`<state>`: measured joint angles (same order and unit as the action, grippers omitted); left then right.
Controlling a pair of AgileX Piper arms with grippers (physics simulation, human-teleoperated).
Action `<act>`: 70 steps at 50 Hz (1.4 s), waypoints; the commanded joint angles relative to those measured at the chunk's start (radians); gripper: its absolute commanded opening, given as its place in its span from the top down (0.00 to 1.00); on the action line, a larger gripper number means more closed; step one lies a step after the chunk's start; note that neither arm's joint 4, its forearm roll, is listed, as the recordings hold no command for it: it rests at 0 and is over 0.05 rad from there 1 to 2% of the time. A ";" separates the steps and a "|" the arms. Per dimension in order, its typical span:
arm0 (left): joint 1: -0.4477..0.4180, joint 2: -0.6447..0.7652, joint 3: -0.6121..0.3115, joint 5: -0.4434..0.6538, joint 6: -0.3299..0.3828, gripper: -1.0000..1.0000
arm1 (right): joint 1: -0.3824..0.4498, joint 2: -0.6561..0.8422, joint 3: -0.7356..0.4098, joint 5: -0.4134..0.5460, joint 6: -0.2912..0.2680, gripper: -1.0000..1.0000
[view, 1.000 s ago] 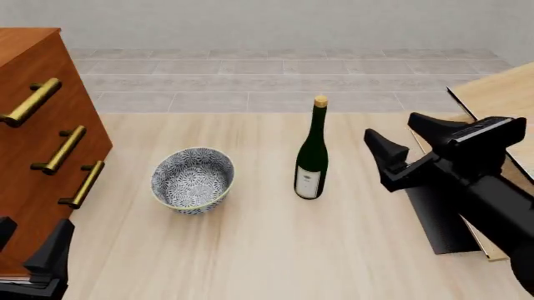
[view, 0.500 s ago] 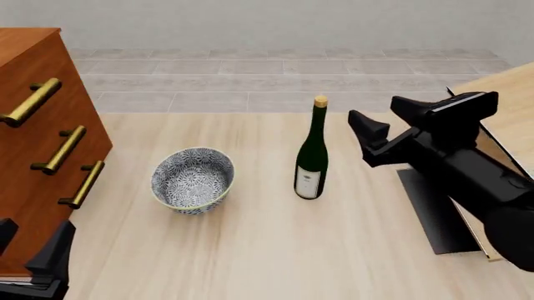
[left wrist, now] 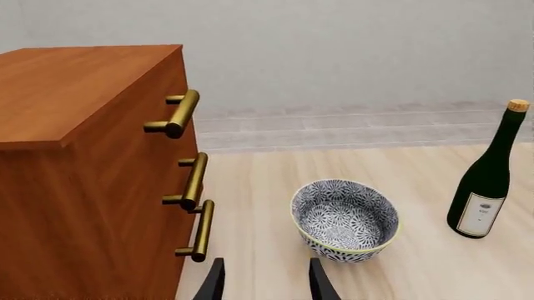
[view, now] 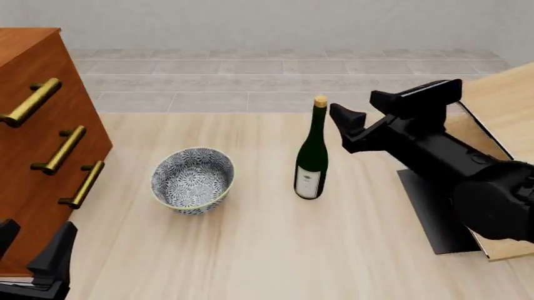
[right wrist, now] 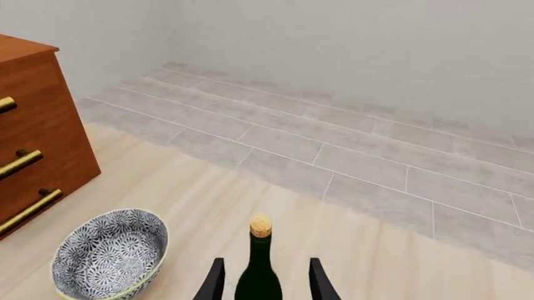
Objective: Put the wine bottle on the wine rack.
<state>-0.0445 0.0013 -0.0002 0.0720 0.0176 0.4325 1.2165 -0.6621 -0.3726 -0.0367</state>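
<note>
dark green glass identifies the wine bottle [view: 311, 156], which stands upright on the pale wood surface [view: 250, 250] with a white label low on its body and a tan cork on top. the right gripper [view: 361, 122] is level with the bottle's neck, just beside it and clear of the glass in the front view. its fingers [view: 344, 117] are spread apart. in the right wrist view the bottle neck and cork [right wrist: 260, 225] sit centred between the two finger tips [right wrist: 318, 279], with a visible gap to each side.

the patterned bowl [view: 192, 180] rests on the surface beyond the bottle from the right fingers, well apart from them. the reddish-brown cabinet [view: 37, 156] with brass handles stands further out in the same direction.

the wine rack [view: 492, 125], pale wood with a flat black base [view: 438, 215], lies behind the right fingers, partly hidden by the right arm.

the left gripper [left wrist: 262, 281] sits low near the cabinet's front corner. its fingers [left wrist: 214, 282] are spread with nothing between them. the bowl lies just ahead of them and the bottle is further off to one side, well apart.
</note>
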 commanded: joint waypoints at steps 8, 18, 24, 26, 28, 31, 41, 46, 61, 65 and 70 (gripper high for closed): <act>0.004 0.000 0.000 0.001 0.001 0.00 | 0.026 0.090 -0.063 -0.017 0.000 0.00; 0.006 0.000 0.000 0.001 0.001 0.00 | 0.035 0.126 -0.078 -0.031 0.002 0.00; 0.010 -0.001 0.000 0.002 0.002 0.00 | 0.036 0.139 -0.089 -0.030 -0.001 0.00; 0.010 -0.001 0.000 0.004 0.001 0.00 | 0.037 0.148 -0.089 -0.035 -0.003 0.00; 0.012 -0.001 0.000 0.004 0.001 0.00 | 0.037 0.158 -0.092 -0.038 -0.004 0.00; 0.013 -0.001 0.000 0.004 0.001 0.00 | 0.036 0.171 -0.098 -0.041 -0.011 0.00; 0.010 -0.001 0.000 0.002 0.003 0.00 | 0.035 0.202 -0.120 -0.049 -0.010 0.00; 0.013 -0.001 0.000 0.003 0.004 0.00 | 0.035 0.228 -0.134 -0.054 -0.009 0.00; 0.018 -0.001 0.000 0.004 0.003 0.00 | 0.028 0.283 -0.156 -0.070 0.001 0.00; 0.017 -0.001 0.000 0.005 0.002 0.00 | 0.025 0.298 -0.161 -0.073 0.002 0.00; 0.017 -0.001 0.000 0.005 0.001 0.00 | 0.021 0.317 -0.169 -0.077 0.005 0.00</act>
<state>-0.0286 0.0005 -0.0002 0.0770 0.0199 0.4592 1.4985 -0.8166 -0.4414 -0.0366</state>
